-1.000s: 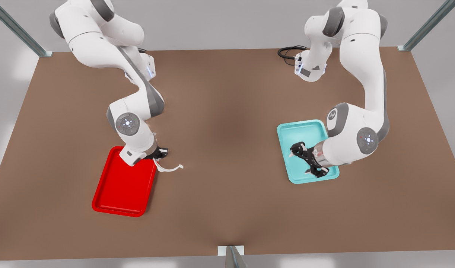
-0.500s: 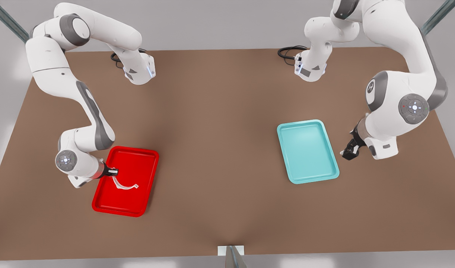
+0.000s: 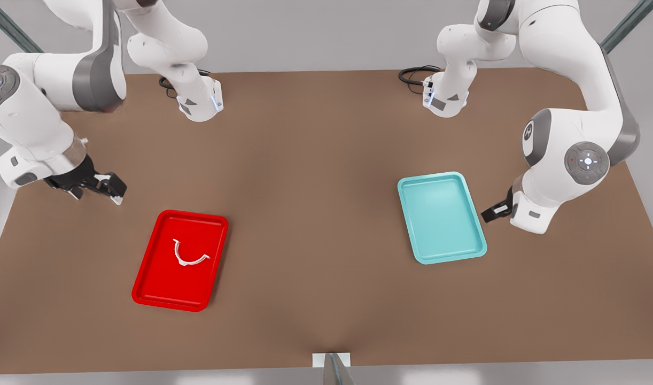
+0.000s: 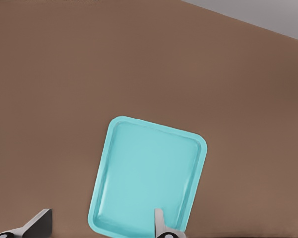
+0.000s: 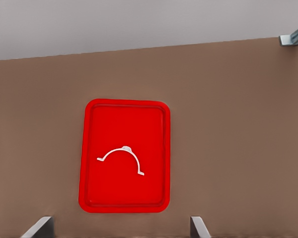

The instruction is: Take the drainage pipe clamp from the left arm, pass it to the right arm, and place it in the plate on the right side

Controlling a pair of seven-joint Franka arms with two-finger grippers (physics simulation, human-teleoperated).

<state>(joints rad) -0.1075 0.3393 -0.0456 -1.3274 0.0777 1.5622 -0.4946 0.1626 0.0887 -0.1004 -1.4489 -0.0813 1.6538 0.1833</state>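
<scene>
The drainage pipe clamp [image 3: 183,262], a thin white half-ring, lies loose inside the red plate [image 3: 166,283] at the front view's left. In the right wrist view the clamp [image 5: 125,148] rests near the middle of the plate [image 5: 114,193]. My right gripper [image 3: 110,188] hovers open, up and to the front view's left of the plate, holding nothing; its fingertips [image 5: 198,225] stand wide apart. My left gripper [image 3: 492,213] waits open just beside the teal tray's edge at the front view's right, fingertips [image 4: 39,223] spread and empty.
A teal tray [image 3: 441,214] lies on the brown table at the front view's right and appears again in the left wrist view [image 4: 144,173]. Both arm bases with black cables [image 3: 414,75] stand at the far edge. A metal bracket [image 3: 332,361] sits at the near edge.
The right gripper has let go of the clamp and drawn back up toward the front view's left. The clamp now lies in the red plate. The left arm shifted only slightly.
</scene>
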